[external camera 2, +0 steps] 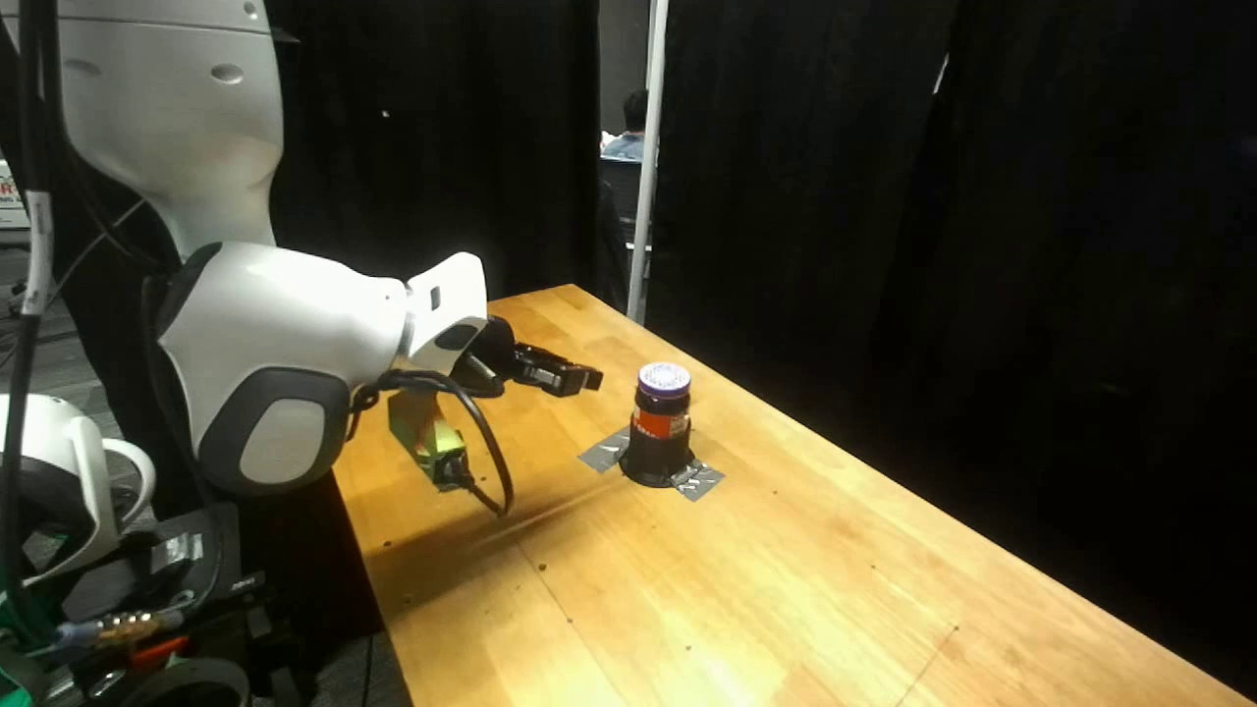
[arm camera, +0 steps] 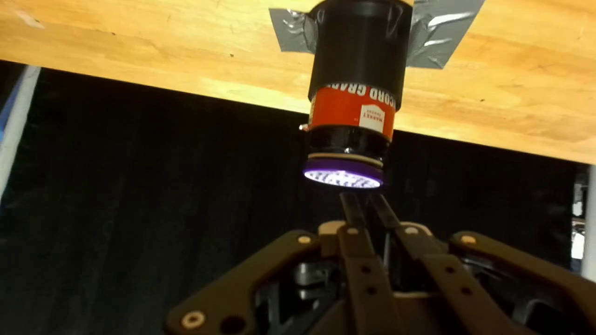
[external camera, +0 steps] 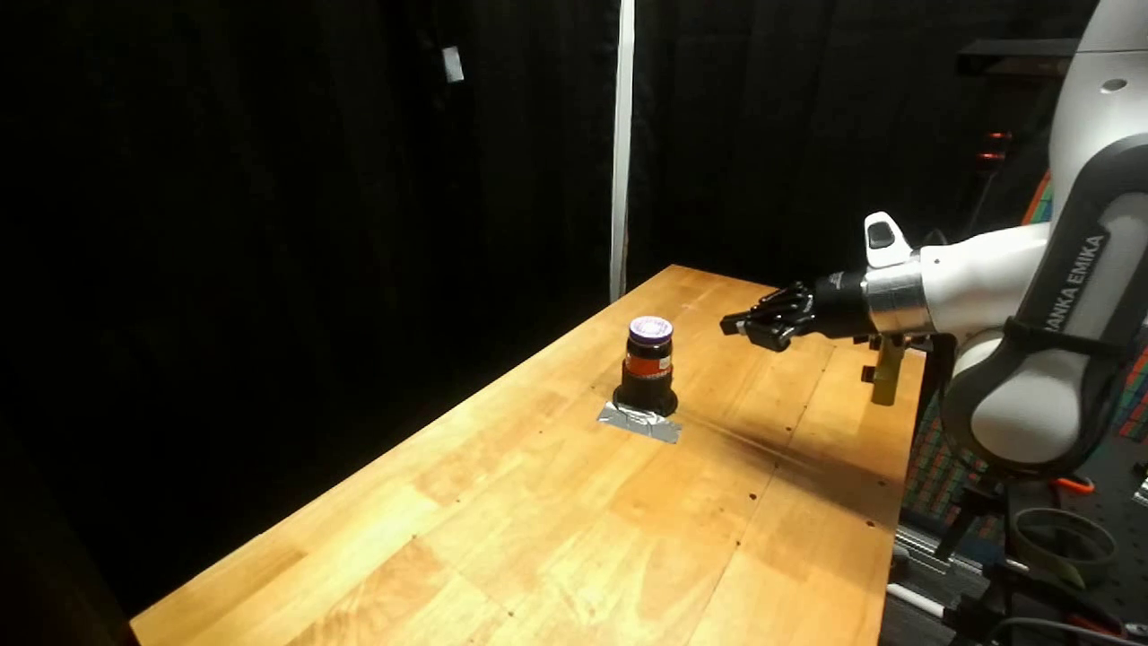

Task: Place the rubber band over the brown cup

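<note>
The brown cup point(external camera: 647, 363) stands upright on the wooden table, with an orange-red label and a purple-rimmed white lid. Its lower part sits in a black sleeve. It also shows in an exterior view point(external camera 2: 661, 424) and, upside down, in the wrist view point(arm camera: 352, 109). A thin tan ring point(arm camera: 345, 158) lies just under the lid; I cannot tell if it is the rubber band or part of the lid. No other band is seen. My gripper point(external camera: 730, 324) points at the cup from the side, apart from it. Its fingertips point(arm camera: 363, 195) stand a narrow gap apart, with nothing visible between them.
Grey tape point(external camera: 641, 423) fixes the sleeve to the wooden table point(external camera 2: 786, 589); tape also shows in an exterior view point(external camera 2: 698, 481). A green-yellow block point(external camera 2: 427, 437) with a cable hangs under my wrist. Black curtains and a pale pole point(external camera: 621, 152) stand behind the table.
</note>
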Motion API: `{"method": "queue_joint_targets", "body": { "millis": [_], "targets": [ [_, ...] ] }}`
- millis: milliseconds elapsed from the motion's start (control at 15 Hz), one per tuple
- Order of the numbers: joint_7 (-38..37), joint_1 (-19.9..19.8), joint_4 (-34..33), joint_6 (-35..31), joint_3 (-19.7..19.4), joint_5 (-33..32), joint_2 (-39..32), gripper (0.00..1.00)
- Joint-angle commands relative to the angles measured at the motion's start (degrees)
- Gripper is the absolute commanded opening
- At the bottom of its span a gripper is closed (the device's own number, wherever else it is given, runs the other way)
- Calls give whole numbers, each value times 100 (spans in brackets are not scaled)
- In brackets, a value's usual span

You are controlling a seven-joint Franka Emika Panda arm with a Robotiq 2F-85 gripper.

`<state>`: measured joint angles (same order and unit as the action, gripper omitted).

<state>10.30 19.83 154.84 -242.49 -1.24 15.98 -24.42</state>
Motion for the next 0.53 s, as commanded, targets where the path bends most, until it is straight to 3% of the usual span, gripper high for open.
{"method": "queue_joint_targets", "body": {
  "millis": [0, 67, 133, 267, 400, 467],
  "targets": [
    [72, 555, -101, 70, -270, 448, 194, 18],
    [262, 152, 11, 258, 109, 420, 228, 37],
    [383, 70, 47, 1293, 99, 355, 624, 38],
    [544, -86, 79, 2158, 25, 237, 839, 52],
    [1099, 139, 168, 3116, -138, 885, 1247, 68],
    [1731, 285, 119, 3590, -144, 1694, 1441, 74]
  ]
}}
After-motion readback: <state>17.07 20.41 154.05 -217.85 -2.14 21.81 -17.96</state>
